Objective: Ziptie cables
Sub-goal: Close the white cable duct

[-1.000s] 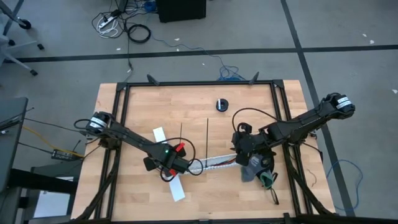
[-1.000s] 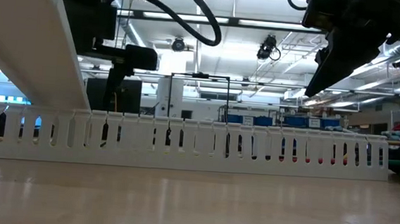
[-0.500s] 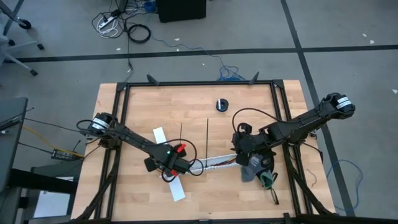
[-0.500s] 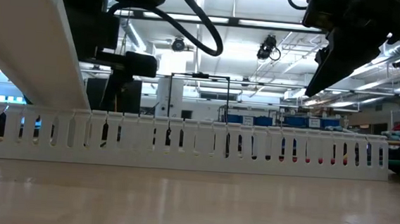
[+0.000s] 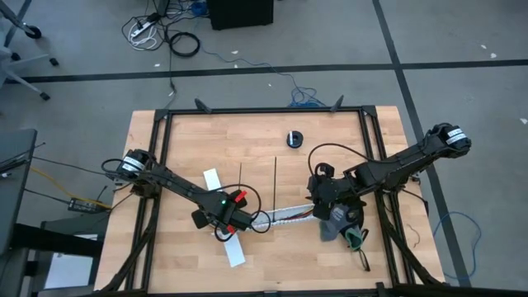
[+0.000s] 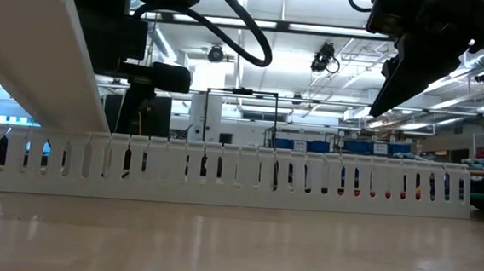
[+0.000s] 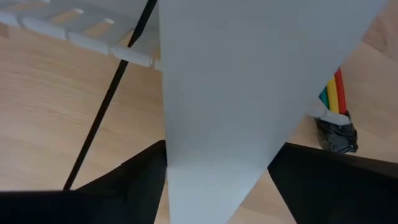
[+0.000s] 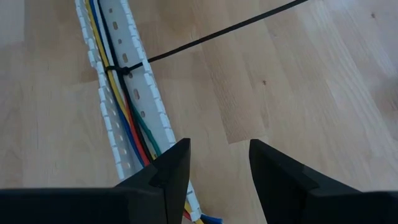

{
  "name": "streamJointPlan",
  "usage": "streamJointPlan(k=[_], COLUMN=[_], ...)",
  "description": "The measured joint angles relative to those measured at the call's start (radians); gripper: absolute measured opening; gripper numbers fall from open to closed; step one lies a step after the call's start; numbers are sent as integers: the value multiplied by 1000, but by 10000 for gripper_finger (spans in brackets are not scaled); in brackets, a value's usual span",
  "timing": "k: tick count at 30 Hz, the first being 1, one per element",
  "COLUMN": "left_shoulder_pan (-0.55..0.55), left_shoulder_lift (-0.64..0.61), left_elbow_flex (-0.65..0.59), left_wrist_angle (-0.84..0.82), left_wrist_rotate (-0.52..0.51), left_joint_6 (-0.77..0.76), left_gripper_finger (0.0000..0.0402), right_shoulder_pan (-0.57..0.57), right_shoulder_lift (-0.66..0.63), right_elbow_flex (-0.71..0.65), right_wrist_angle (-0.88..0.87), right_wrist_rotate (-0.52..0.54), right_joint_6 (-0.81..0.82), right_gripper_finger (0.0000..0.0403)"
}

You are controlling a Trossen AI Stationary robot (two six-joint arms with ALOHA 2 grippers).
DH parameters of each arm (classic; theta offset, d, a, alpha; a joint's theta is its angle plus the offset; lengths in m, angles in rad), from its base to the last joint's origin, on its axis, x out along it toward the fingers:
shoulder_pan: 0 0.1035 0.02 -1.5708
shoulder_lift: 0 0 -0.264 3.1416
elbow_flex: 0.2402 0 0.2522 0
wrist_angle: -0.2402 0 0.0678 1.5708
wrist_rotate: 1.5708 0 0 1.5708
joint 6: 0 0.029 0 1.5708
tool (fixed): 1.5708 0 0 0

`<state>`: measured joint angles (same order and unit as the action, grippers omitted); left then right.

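We see the left gripper [image 7: 217,186] with its fingers on either side of a flat white plastic strip [image 7: 249,93]; we cannot tell whether it clamps the strip. Ahead of it lies the white slotted channel [image 7: 81,37] on the wooden surface [image 7: 50,112]. Our right gripper [image 8: 217,165] hangs released, fingers apart, grasping nothing. Just ahead of it the cables [image 8: 121,99] lie inside the channel, bound by one black ziptie [image 8: 124,70] whose tail trails across the surface.
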<state>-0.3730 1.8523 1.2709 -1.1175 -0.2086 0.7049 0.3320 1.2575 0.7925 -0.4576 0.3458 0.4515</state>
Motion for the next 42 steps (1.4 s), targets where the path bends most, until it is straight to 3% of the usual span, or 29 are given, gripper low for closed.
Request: streamJointPlan(k=[14,21,25,31,36,42], left_shoulder_pan=[-2,8,24,40,39,11], left_shoulder_lift=[0,0,-1,-2,-2,-2], left_elbow_flex=[0,47,128,228,242,242], left_wrist_angle=[-1,-88,-182,-251,-271,-263], left_wrist_rotate=[-4,-2,4,102,204,254], left_joint_6=[17,-124,-252,-531,-827,-1126], left_gripper_finger=[253,252,243,230,228,227], right_shoulder_pan=[0,0,0,0,2,2], right_shoulder_lift=[0,0,0,0,0,0], right_elbow_flex=[0,0,0,0,0,0], right_wrist_angle=[0,0,0,0,0,0], right_wrist_rotate=[0,0,0,0,-9,-9], right_joint_6=[1,0,-6,-9,-24,-64], right_gripper_finger=[158,158,158,158,158,158])
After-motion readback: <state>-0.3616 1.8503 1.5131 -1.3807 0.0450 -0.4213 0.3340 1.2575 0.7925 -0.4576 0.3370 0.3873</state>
